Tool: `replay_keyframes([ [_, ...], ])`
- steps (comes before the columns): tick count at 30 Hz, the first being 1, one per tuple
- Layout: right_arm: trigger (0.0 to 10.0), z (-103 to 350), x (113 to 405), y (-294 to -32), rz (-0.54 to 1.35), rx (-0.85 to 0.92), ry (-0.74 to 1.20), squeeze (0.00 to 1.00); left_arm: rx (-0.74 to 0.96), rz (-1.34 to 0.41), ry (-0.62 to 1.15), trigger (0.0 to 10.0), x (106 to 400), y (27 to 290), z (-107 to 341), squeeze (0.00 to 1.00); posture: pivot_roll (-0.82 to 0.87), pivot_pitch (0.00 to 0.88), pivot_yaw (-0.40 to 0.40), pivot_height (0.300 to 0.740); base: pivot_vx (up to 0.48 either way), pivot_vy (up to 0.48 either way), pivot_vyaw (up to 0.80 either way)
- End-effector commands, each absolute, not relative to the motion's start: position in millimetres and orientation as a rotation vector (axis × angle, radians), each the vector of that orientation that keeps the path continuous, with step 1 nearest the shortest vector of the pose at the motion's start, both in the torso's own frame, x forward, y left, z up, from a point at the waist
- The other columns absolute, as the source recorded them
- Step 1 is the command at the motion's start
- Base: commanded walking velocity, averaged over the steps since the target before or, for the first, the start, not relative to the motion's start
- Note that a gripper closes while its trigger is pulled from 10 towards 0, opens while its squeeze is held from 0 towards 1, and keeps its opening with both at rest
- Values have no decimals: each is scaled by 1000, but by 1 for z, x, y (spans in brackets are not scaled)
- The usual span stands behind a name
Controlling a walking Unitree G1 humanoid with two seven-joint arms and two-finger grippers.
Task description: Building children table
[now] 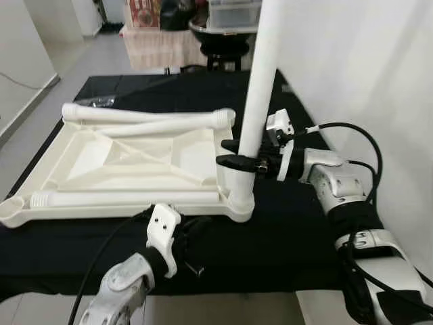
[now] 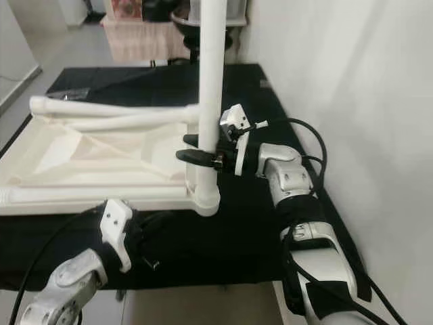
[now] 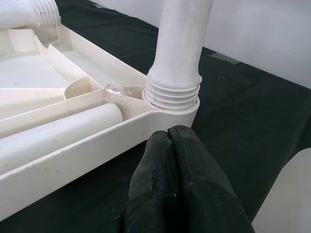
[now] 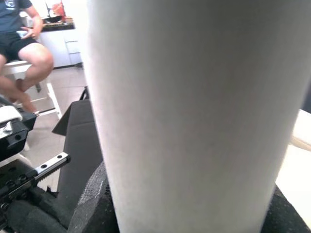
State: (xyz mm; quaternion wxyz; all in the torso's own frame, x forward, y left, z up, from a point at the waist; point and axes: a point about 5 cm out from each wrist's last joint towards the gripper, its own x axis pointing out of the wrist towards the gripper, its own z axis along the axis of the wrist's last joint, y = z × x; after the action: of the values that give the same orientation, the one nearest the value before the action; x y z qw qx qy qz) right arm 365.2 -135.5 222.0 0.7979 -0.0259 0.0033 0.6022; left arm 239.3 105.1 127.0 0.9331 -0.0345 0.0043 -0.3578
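I see the upright table leg (image 1: 260, 81) cut off at the frame top; its threaded foot sits in the corner socket of the inverted white tabletop (image 1: 74, 169). The right gripper (image 1: 238, 154) clamps this leg just above the socket, fingers on both sides. The left gripper (image 3: 171, 160) rests with fingers pressed together, holding nothing, near the tabletop's front edge at 6 o'clock. Three loose legs (image 1: 145, 122) lie in the tabletop. A black cloth (image 1: 284, 230) covers the work surface. A white wall (image 1: 365, 61) stands at 3 o'clock; a seated person (image 4: 22, 43) is partly visible.
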Motion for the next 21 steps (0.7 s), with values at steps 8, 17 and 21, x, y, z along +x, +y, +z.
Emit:
replay_keyframes([
  [8, 0, 202, 361, -144, 1258, -38, 36, 0, -64, -728, 13, 10000, 238, 104, 125, 0, 25, 51, -37, 740, 0, 0, 0],
  [17, 0, 118, 314, -126, 422, -97, 255, 0, -64, -725, 5, 10000, 237, 109, 128, 0, 4, 78, -24, 740, 0, 0, 0],
  [21, 0, 121, 317, -124, 443, -146, 242, 0, -64, -737, 11, 10000, 238, 109, 127, 0, 5, 68, -31, 740, 0, 0, 0],
])
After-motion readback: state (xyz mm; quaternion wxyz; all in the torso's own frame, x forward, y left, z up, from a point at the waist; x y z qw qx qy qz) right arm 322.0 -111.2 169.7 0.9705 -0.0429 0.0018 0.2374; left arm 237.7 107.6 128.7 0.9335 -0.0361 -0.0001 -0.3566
